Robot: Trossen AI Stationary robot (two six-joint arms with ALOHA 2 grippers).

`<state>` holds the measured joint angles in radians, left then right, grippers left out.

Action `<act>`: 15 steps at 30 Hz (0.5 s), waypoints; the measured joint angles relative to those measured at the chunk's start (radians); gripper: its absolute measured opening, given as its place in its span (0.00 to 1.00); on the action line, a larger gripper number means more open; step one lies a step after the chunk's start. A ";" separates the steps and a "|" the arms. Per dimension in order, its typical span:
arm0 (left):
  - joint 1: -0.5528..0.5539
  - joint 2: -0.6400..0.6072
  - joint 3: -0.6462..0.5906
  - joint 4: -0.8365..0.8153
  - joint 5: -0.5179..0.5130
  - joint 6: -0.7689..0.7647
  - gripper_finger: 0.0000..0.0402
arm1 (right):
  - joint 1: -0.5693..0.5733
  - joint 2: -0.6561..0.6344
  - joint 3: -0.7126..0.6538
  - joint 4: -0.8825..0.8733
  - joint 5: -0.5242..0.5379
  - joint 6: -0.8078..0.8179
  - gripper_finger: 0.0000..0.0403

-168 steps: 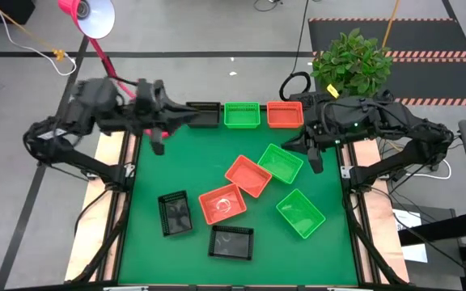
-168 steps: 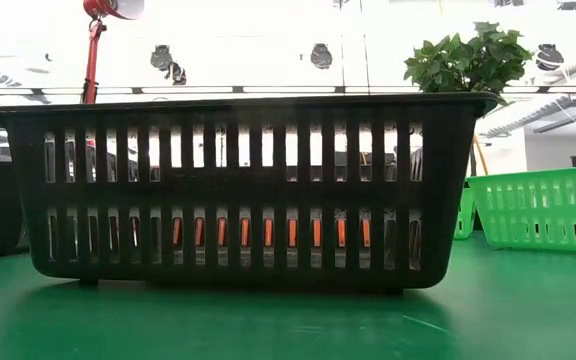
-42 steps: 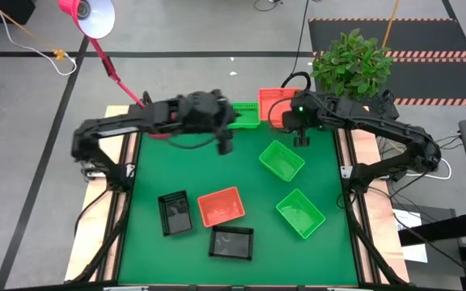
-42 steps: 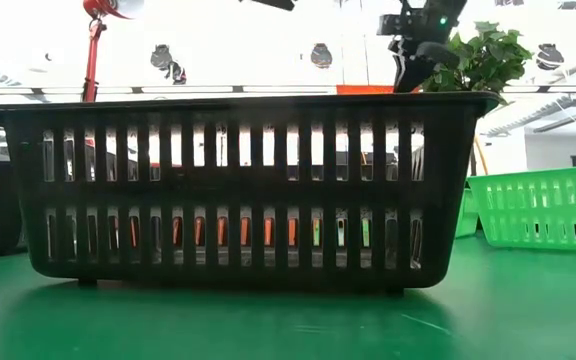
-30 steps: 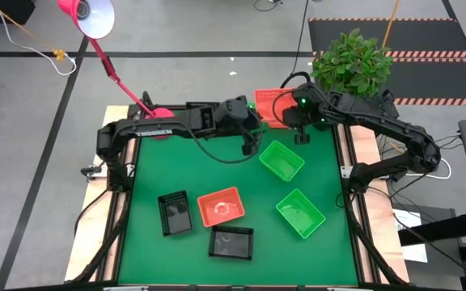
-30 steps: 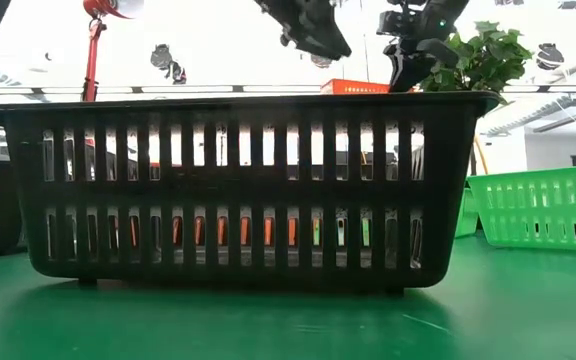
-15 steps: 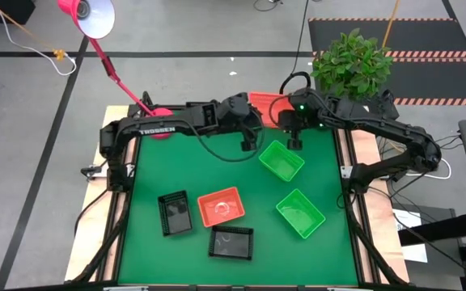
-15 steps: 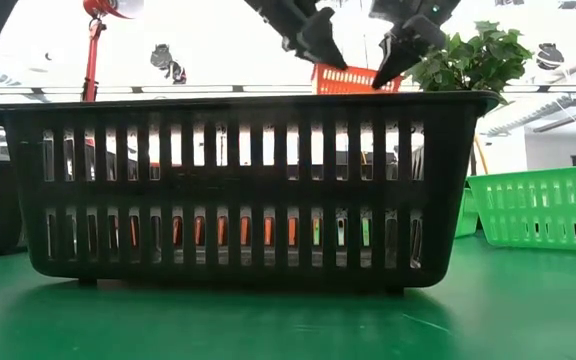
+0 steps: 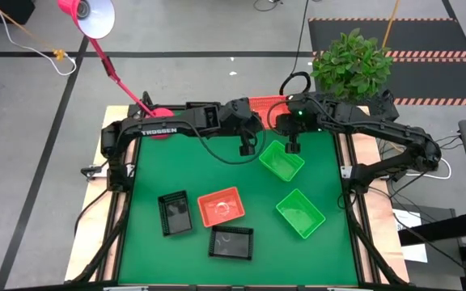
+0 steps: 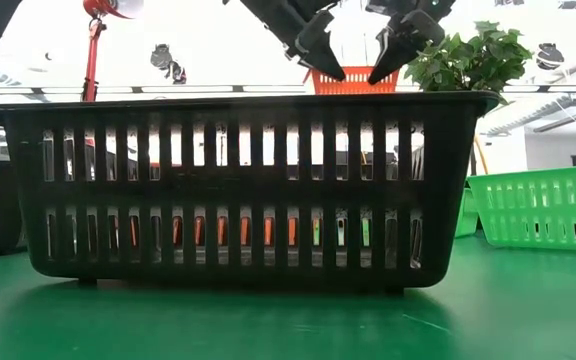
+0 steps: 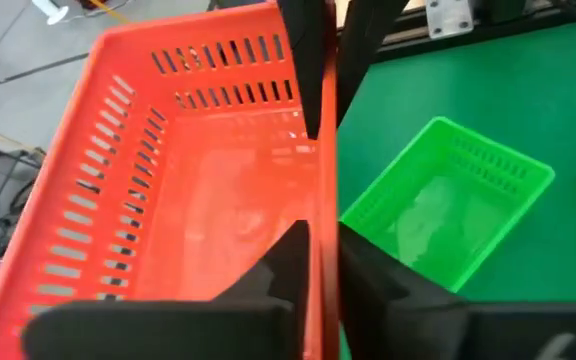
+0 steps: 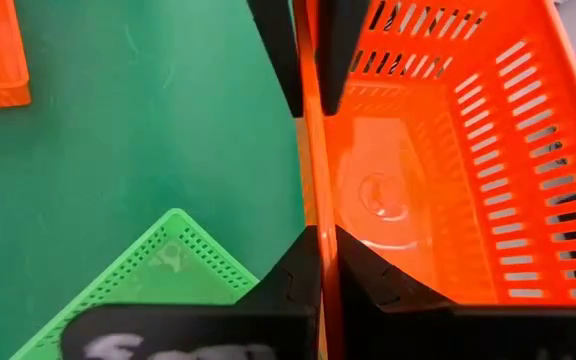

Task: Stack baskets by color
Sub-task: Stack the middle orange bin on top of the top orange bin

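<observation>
My left end effector (image 11: 323, 265) and right end effector (image 12: 318, 255) each pinch a rim of the orange-red mesh-walled plastic basket (image 9: 264, 107), which seems light, stiff, best gripped by its thin walls.

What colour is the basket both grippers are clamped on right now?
Orange-red. The lifted basket shows best in the left wrist view.

The fingers (image 11: 290, 262) pinch an orange-red basket (image 11: 168, 200) wall above a green basket (image 11: 438, 205).
</observation>
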<state>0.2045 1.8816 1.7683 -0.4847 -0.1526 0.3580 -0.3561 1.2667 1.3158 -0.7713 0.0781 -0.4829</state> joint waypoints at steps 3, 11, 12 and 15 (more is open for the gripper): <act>0.003 0.000 0.000 0.002 0.006 0.001 0.02 | 0.000 0.000 0.000 0.006 -0.001 0.002 0.01; 0.017 0.000 0.000 0.000 0.005 0.011 0.05 | 0.000 0.000 0.000 0.061 -0.002 0.112 0.15; 0.018 0.000 0.000 0.000 0.006 0.011 0.04 | 0.000 0.000 0.000 0.072 -0.002 0.112 0.17; 0.021 0.000 0.000 0.001 0.024 0.011 0.02 | 0.000 0.000 0.000 0.095 -0.002 0.117 0.21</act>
<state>0.2260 1.8816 1.7679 -0.4835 -0.1284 0.3691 -0.3564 1.2663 1.3159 -0.6763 0.0761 -0.3663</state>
